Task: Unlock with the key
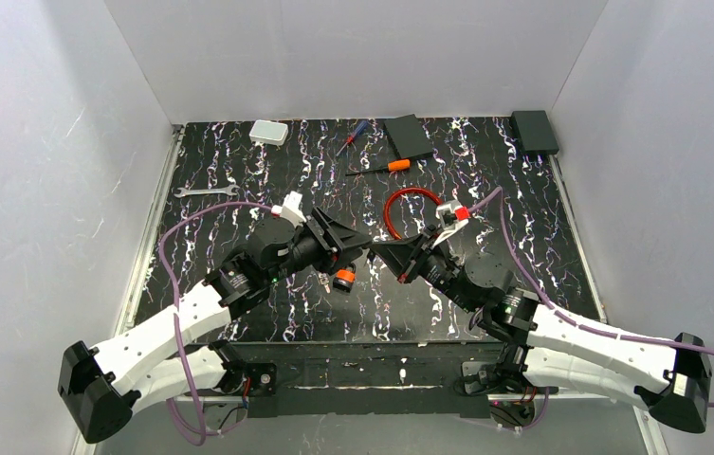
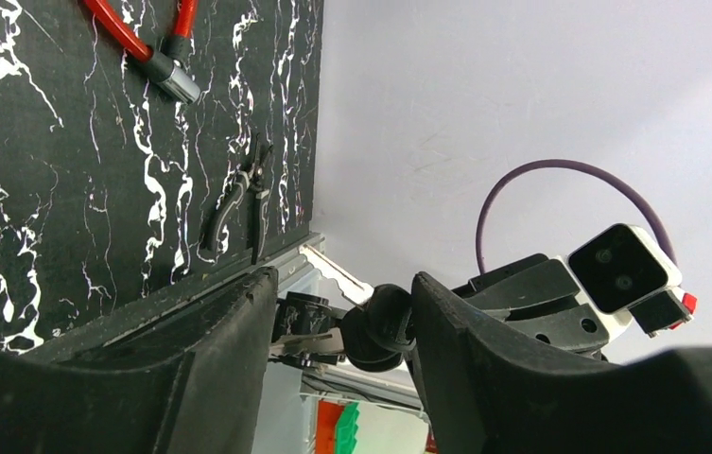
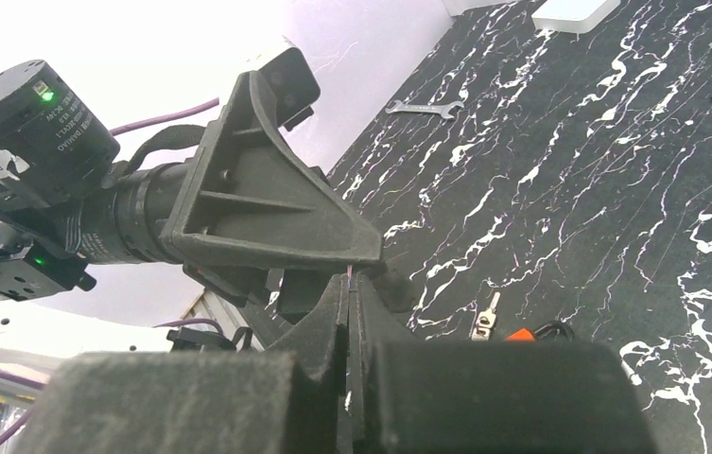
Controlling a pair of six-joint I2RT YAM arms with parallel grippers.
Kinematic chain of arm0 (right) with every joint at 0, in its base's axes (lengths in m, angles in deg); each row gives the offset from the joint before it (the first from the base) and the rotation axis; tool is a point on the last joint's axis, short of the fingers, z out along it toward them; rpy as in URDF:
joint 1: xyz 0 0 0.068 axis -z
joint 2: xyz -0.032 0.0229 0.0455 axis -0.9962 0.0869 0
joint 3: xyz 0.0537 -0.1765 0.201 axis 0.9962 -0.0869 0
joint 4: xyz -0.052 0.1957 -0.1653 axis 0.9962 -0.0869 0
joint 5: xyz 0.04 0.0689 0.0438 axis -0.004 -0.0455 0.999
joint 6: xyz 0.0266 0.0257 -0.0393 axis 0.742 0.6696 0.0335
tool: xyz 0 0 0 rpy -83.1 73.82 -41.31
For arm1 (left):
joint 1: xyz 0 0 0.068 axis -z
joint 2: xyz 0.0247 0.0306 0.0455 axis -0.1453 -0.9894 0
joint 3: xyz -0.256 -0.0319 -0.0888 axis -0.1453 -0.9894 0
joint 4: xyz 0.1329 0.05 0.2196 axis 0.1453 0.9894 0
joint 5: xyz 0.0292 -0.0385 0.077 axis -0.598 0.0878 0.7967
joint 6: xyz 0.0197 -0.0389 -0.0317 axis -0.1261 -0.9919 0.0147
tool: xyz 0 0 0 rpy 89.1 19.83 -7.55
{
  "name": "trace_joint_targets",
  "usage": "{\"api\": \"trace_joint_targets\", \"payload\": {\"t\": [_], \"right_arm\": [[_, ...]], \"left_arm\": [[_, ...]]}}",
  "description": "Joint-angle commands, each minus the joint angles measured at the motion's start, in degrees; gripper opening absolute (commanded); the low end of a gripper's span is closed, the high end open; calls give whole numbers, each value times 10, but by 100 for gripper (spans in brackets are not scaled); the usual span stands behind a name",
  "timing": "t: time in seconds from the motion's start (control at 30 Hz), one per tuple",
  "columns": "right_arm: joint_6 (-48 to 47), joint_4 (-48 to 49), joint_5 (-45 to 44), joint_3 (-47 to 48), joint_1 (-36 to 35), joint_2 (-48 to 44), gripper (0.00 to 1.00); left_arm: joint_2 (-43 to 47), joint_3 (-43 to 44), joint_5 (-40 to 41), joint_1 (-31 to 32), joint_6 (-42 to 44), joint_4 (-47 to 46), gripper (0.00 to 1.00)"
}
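**Grippers nose to nose, key in the right one**

Both arms reach in from the near edge and meet at mid-table, forearms angled toward each other so the two heads make a shallow V. The left gripper [image 1: 362,244] points right and a little toward the near edge. Its fingers [image 2: 229,359] are half open and closing, with nothing pinched between them. In the left wrist view a black-headed key held by the other arm sits in that gap.

The right gripper [image 1: 380,252] points left, straight at its partner. Its fingers [image 3: 319,340] are pressed together with only a thin slit between them. They are clenched, and the black-headed key shows in their grip. Their tips sit just under the left gripper's triangular frame; whether they touch cannot be told.

Another key [image 1: 343,278] lies flat on the black marbled table [image 1: 239,171], just on the near side of the left gripper, with neither gripper on it. The right wrist view shows it beside an orange padlock.

The red cable [image 1: 408,204] loops just beyond the right gripper.
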Motion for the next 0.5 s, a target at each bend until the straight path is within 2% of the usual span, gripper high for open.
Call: {"api": "trace_joint_targets", "payload": {"t": [0.0,0.2,0.47], "right_arm": [[7,51,11,0,-2,-3,1],[11,58,25,-11,-2,-3,1],[13,67,39,-21,-2,-2,1]], "left_arm": [[4,10,41,7,-4,-15,50],[8,9,68,6,-16,-20,45],[3,15,69,7,-21,-21,18]]}}
